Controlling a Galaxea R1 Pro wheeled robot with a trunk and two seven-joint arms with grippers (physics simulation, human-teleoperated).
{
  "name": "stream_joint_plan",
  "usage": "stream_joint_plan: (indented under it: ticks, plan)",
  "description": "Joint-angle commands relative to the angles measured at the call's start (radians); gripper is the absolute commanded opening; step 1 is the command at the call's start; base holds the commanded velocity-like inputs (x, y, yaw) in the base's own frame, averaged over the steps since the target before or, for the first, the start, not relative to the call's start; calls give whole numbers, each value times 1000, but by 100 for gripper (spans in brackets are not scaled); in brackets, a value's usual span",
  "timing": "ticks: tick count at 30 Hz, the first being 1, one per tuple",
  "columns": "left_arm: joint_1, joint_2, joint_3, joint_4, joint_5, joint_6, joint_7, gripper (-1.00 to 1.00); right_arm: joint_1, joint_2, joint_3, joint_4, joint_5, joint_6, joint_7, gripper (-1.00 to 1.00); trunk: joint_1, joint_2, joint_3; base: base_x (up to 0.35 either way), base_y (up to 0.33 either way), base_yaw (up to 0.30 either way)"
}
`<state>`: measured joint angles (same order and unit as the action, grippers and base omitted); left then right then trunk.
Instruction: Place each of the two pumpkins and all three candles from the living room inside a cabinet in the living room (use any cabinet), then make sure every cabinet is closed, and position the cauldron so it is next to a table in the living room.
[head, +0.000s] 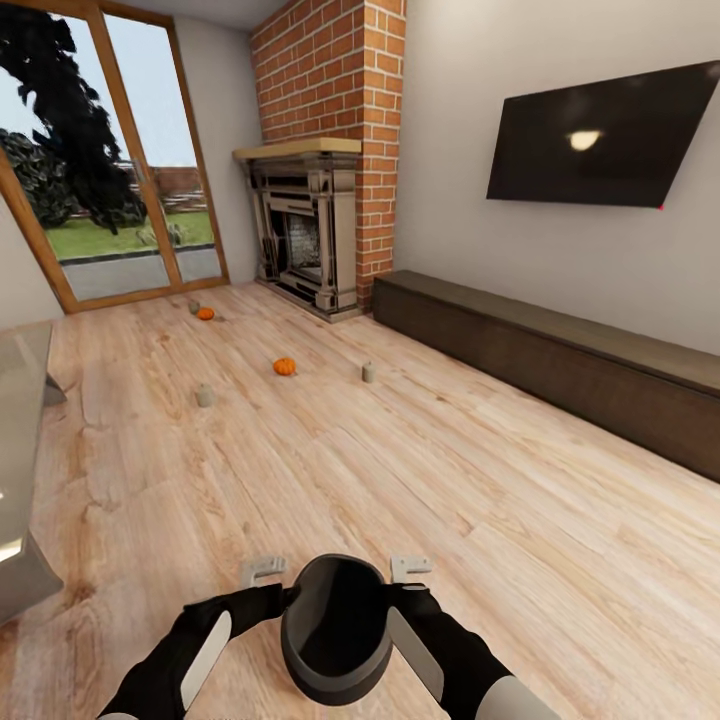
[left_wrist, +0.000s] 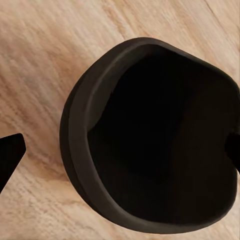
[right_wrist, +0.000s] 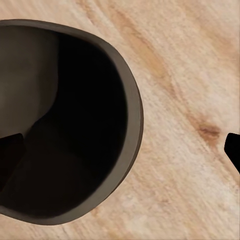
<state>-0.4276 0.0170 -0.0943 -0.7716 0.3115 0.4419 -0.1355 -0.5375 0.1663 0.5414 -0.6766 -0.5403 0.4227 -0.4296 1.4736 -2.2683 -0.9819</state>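
Note:
The dark round cauldron (head: 335, 625) sits right in front of me between my two arms, its mouth facing up. My left gripper (head: 264, 573) is at its left rim and my right gripper (head: 409, 569) at its right rim. In the left wrist view the left gripper (left_wrist: 122, 155) is open over the cauldron (left_wrist: 150, 145). In the right wrist view the right gripper (right_wrist: 122, 152) is open across the cauldron (right_wrist: 65, 125) rim. Two pumpkins (head: 285, 367) (head: 205, 313) and three candles (head: 204, 396) (head: 368, 372) (head: 194, 307) lie on the wood floor ahead. The long dark cabinet (head: 560, 365) along the right wall is closed.
A glass-topped table (head: 20, 450) juts in at the left edge. A brick chimney with a fireplace (head: 305, 235) stands at the back, beside a tall glass door (head: 100, 180). A television (head: 600, 140) hangs above the cabinet. Open floor lies between me and the objects.

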Motion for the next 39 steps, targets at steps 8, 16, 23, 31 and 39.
stream_joint_plan:
  ticks: [8, 16, 23, 31, 39]
  plan:
    - [0, -3, -2, -1, 4, 5, 0, 100, -1, -1, 5, -1, -9, 2, -9, 100, 31, -57, -26, 0, 0, 0]
    - [0, 0, -2, 0, 4, 5, 0, 100, -1, 1, 5, -1, -9, 2, -9, 100, 61, -113, -51, 0, 0, 0]
    - [0, 3, -2, 0, 4, 5, 1, 100, -1, 0, 5, -1, -8, 2, -9, 100, 88, -162, -73, 0, 0, 0]
    - [0, 3, -2, 0, 4, 5, 1, 100, -1, 1, 5, 0, -8, 2, -9, 100, 119, -218, -98, 0, 0, 0]
    - [0, 5, -2, 0, 4, 5, 1, 100, -1, 0, 5, 5, -9, -21, -9, 100, 129, -233, -128, 0, 0, 0]
